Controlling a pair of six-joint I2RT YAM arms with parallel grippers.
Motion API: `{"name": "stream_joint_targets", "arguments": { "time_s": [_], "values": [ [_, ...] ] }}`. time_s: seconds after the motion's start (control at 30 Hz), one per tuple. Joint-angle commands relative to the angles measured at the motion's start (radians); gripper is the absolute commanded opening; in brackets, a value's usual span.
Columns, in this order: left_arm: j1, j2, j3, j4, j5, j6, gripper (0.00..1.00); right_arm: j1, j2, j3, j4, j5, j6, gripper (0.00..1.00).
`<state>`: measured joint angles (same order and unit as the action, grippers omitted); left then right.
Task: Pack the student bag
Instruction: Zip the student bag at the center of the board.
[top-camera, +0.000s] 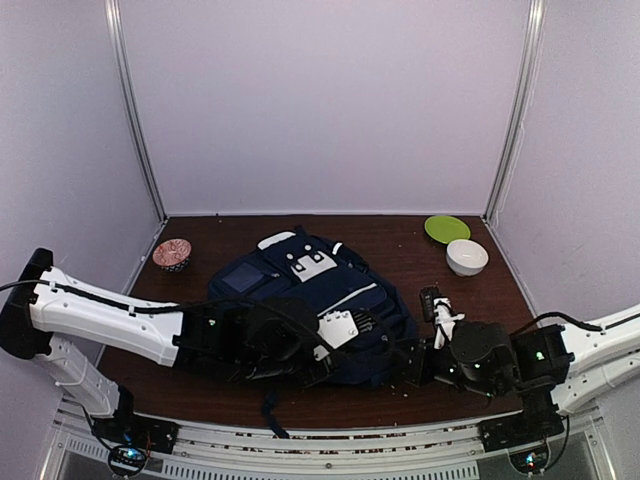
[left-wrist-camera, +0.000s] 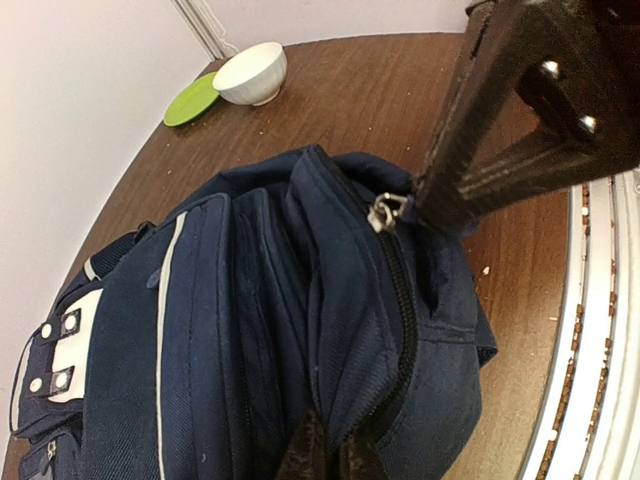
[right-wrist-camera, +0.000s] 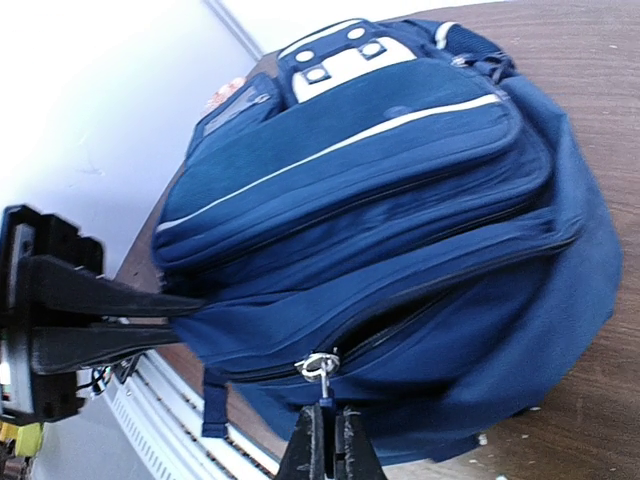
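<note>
On the tabletop (top-camera: 400, 235) the student bag (top-camera: 300, 290) is lying flat and I'm pinching its zipper pull (right-wrist-camera: 318, 366) with my closed right gripper (right-wrist-camera: 325, 445) while my left gripper (left-wrist-camera: 325, 455) is clamping its fabric, so a crooked tug is risking that tiny pull slipping free.

A flat green plate (top-camera: 447, 228) and a white ceramic bowl (top-camera: 467, 257) sit at two o'clock, a reddish patterned cup (top-camera: 172, 254) at ten.

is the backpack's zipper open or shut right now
Partly open: on the student bag, a dark gap runs beside the zipper pull held by the right gripper.
</note>
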<state>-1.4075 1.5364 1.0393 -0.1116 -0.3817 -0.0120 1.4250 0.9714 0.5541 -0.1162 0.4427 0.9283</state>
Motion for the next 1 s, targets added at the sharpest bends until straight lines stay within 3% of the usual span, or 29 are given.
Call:
{"name": "stream_joint_targets", "arguments": {
  "time_s": [0.0, 0.23, 0.4, 0.67, 0.97],
  "values": [
    [-0.004, -0.116, -0.044, 0.033, -0.043, -0.008, 0.00, -0.054, -0.035, -0.054, -0.163, 0.138, 0.029, 0.00],
    [-0.004, -0.186, -0.139, 0.032, -0.009, -0.054, 0.00, -0.138, -0.033, -0.069, -0.155, 0.162, 0.025, 0.00],
    [-0.004, -0.237, -0.208, -0.010, -0.061, -0.128, 0.00, -0.223, 0.028, -0.074, -0.122, 0.133, 0.015, 0.00],
    [-0.004, -0.388, -0.365, -0.113, -0.193, -0.335, 0.00, -0.336, 0.110, -0.086, -0.030, 0.045, -0.003, 0.00],
    [-0.004, -0.485, -0.444, -0.293, -0.297, -0.567, 0.00, -0.335, 0.202, -0.082, 0.117, -0.092, -0.039, 0.00]
  ]
}}
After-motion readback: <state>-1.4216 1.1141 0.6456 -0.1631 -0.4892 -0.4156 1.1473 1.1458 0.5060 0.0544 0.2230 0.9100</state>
